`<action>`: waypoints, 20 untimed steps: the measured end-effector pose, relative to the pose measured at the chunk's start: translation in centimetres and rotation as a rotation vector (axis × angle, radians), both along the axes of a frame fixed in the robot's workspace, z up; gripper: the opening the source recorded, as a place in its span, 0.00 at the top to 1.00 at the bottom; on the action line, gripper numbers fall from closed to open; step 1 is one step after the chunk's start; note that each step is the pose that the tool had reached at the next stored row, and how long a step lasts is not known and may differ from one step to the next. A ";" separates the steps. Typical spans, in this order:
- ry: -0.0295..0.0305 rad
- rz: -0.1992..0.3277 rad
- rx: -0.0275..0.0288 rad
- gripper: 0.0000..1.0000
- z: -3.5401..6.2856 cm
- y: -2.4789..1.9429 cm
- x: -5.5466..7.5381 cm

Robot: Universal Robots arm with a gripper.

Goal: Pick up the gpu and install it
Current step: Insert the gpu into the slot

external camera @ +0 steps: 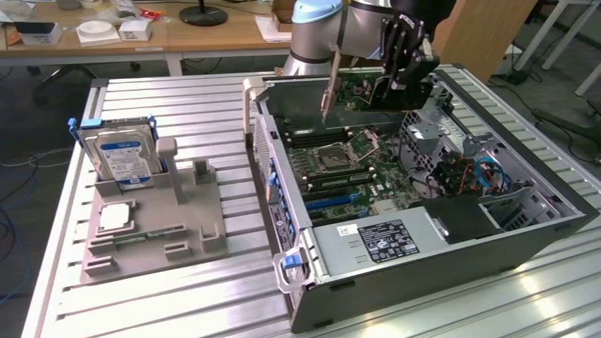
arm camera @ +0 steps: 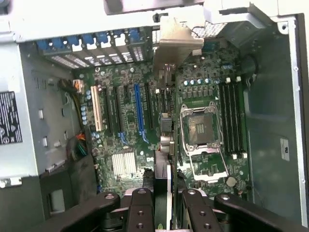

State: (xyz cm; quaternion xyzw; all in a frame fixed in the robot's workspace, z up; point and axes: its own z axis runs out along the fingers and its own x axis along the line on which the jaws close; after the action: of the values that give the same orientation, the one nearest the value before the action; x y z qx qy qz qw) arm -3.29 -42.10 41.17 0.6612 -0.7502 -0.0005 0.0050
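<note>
The jaws are nearly closed and pinch the gpu (external camera: 362, 95) by its top edge. The card hangs straight down from them, standing on its thin side. In the wrist view it looks like a thin line running away from the jaws, with one black jaw on each side of it. Its pale metal end piece (external camera: 331, 81) (arm camera: 177, 42) sticks out at the end of the card far from the jaws.

Right under the jaws is the open computer case (external camera: 526, 232). The gpu is up in the air over the far end of the case. It is not in a slot yet. Down below it lies the green board (external camera: 376, 169) (arm camera: 130, 121). The square chip socket (external camera: 343, 150) (arm camera: 200, 130) sits just to one side of the card. The long slots, one of them a blue slot (arm camera: 139, 108), sit on the other side. Farther from the jaws, at the near end of the case, is a gray power box (external camera: 385, 239) with a black label.

The robot arm (external camera: 324, 21) goes up behind the jaws.

Well away from the jaws, to the exterior view's left, a gray holder (external camera: 179, 211) lies on the metal desk (external camera: 188, 296). A silver hard drive (external camera: 122, 155) with a blue label stands up in the holder. A small green memory stick (external camera: 150, 234) lies flat in it, nearer the front edge.
</note>
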 end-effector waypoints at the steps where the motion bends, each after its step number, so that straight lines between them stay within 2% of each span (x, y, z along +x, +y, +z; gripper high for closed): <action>1: -0.0017 0.015 0.0000 0.73 -0.02 0.00 0.0; 3: -0.0084 0.043 0.0002 0.73 -0.10 0.00 0.0; 5: -0.0215 0.052 -0.0001 0.73 -0.19 0.00 0.0; 7: -0.0293 0.050 -0.0003 0.73 -0.31 0.01 0.0; 11: -0.0315 0.028 -0.0006 0.73 -0.60 0.02 0.0; 20: -0.0314 0.030 -0.0009 0.73 -1.76 0.02 0.0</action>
State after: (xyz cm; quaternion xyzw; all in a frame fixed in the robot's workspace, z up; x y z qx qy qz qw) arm -3.30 -42.08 39.41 0.6722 -0.7403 0.0102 -0.0065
